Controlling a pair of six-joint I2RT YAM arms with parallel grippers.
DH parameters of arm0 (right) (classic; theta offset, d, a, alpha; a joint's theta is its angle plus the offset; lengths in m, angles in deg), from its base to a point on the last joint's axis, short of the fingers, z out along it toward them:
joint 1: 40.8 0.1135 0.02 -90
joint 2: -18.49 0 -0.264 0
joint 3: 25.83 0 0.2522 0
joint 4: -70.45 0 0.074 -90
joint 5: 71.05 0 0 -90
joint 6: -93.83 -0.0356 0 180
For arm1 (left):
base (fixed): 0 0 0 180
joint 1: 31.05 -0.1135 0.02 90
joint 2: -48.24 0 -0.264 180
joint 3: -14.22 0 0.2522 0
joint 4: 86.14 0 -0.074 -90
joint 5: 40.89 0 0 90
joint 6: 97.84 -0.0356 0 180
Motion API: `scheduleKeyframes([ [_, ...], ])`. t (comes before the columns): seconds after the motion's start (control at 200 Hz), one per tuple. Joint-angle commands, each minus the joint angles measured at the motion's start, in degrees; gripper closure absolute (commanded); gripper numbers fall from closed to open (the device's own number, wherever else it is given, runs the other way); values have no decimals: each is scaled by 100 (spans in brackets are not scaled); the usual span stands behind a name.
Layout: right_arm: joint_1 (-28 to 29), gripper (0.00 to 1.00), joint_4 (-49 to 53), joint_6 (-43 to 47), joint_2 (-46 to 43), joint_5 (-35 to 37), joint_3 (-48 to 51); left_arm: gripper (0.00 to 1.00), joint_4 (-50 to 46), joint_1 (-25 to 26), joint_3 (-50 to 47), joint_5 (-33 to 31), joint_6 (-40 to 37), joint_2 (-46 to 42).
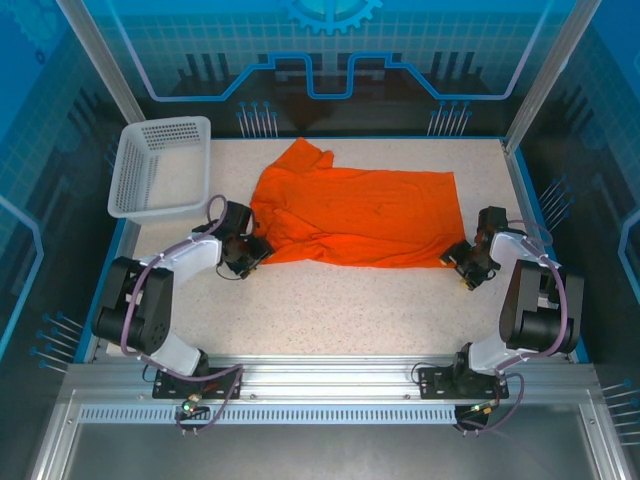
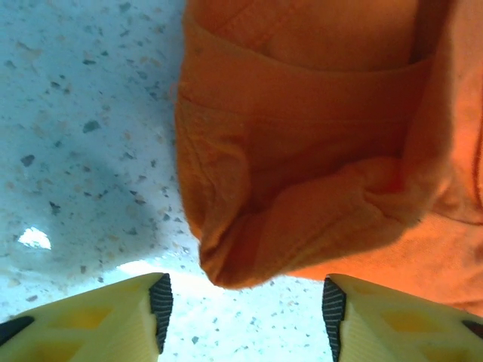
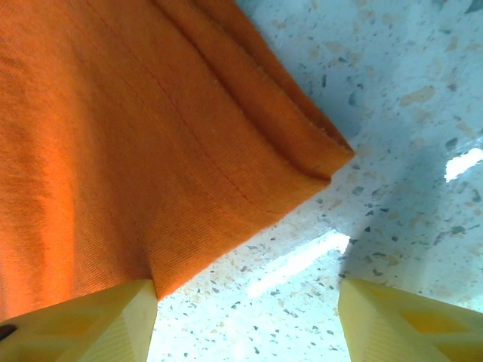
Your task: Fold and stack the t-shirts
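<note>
T-shirt (image 1: 355, 215) corners face left pincer (image 2: 245, 305), right pincer (image 3: 247, 302).

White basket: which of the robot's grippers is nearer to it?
Left. The left gripper sits just in front of the white basket, to its right, at the orange t-shirt's left edge. The right gripper is far across the table, at the t-shirt's right edge.
</note>
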Motion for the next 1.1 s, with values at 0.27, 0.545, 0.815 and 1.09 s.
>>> scheduleKeyframes([
  [0.27,24,45,102,92,220,321,-95,70,15,4,416,-794,-270,382],
  [0.545,-148,65,173,129,406,359,-166,100,-294,-240,378,-1174,-428,328],
  [0.815,-388,66,186,96,236,238,-40,94,-542,-467,52,-1201,-426,115],
  [1.09,-339,55,-52,66,-699,-289,356,93,-491,-528,213,-855,-317,-25],
])
